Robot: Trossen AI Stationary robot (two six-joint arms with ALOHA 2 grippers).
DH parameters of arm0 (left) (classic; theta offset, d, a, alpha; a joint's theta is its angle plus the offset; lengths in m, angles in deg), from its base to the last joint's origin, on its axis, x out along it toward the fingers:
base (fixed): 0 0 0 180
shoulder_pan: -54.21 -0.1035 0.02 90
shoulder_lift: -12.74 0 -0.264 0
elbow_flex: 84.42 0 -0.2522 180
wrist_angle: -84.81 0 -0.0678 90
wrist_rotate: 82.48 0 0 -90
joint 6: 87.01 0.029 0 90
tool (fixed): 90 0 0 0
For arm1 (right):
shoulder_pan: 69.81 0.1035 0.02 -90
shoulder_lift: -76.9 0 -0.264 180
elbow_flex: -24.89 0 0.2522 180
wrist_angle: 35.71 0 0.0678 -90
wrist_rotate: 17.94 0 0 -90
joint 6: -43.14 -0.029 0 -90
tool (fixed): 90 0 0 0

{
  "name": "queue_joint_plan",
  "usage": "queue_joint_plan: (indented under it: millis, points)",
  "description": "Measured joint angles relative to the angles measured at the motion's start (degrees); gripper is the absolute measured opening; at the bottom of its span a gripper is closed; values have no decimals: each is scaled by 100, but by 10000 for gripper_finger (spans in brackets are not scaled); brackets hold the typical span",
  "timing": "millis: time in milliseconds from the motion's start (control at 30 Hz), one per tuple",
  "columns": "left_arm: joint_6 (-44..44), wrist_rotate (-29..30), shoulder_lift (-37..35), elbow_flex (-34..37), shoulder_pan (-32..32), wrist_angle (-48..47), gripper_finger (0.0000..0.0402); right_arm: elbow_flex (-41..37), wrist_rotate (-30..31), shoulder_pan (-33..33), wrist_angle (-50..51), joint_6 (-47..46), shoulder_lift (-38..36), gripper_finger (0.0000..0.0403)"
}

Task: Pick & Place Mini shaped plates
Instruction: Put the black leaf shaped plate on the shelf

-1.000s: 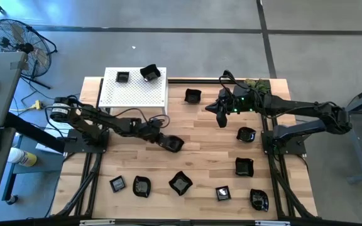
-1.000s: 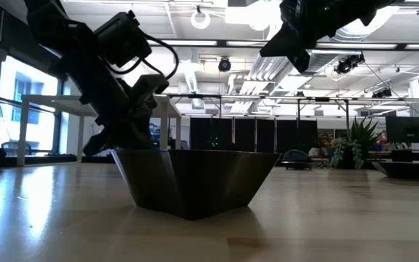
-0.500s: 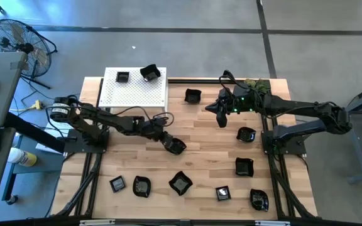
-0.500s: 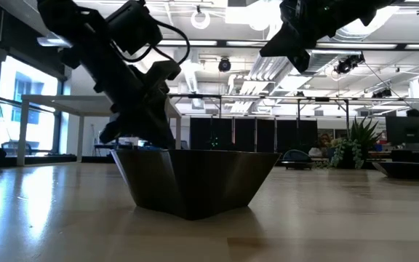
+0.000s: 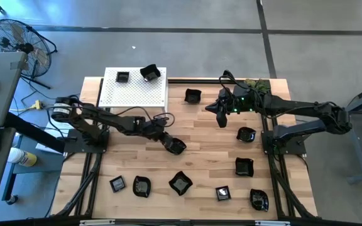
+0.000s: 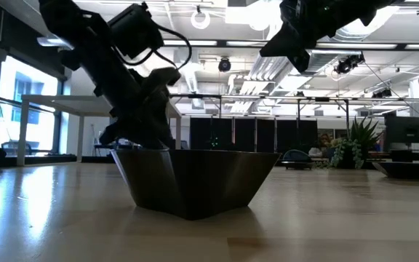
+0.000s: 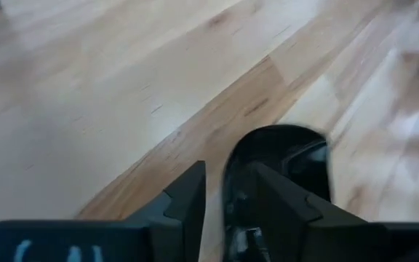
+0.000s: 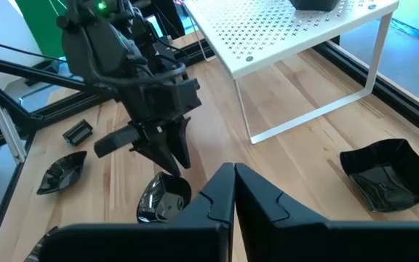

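Observation:
Several small glossy black mini shaped plates lie scattered on the wooden table [image 5: 131, 157], and two more sit on the white perforated stand [image 5: 135, 91]. My left gripper [image 5: 168, 142] reaches to the table's middle, fingers pointing down at a rounded plate [image 5: 177, 147] that rests on the wood. In the left wrist view the plate's near rim [image 7: 230, 171] stands between my slightly parted fingers, one finger over its hollow. My right gripper [image 5: 220, 118] hangs shut and empty above the table, right of centre. My left gripper straddles the near rim [image 7: 230, 171] of the rounded plate from above, one finger [image 7: 271, 196] inside the hollow and one [image 7: 188, 195] outside. The plate lies flat on the table. Whether either finger touches the rim, I cannot tell.
Loose plates: one [image 5: 193, 96] far of centre, two [image 5: 246, 134] [image 5: 244, 166] at the right, and several along the near edge, among them [image 5: 180, 182], which fills the low view. A green sprig [image 5: 256, 85] lies at the far right. Bare wood lies between the arms.
My left gripper has shifted a little toward the table's right edge. My right arm has not moved.

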Motion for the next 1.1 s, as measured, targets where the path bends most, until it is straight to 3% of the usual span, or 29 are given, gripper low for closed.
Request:
queue_joint_plan:
  millis: [200, 567, 867, 1100]
  points:
    - [1, -414, 231, 1, 2, 208, 93, 0, 0, 0, -2, 44, 0, 7]
    - [157, -405, 246, 1, 2, 210, 90, 0, 0, 0, -2, 107, 0, 7]
    - [375, -531, 246, 1, 2, 204, 7, 0, 2, 0, -2, 153, 0, 7]
    - [431, -627, 246, 5, 2, -18, 1, 0, 1, 0, -2, 153, 0, 7]
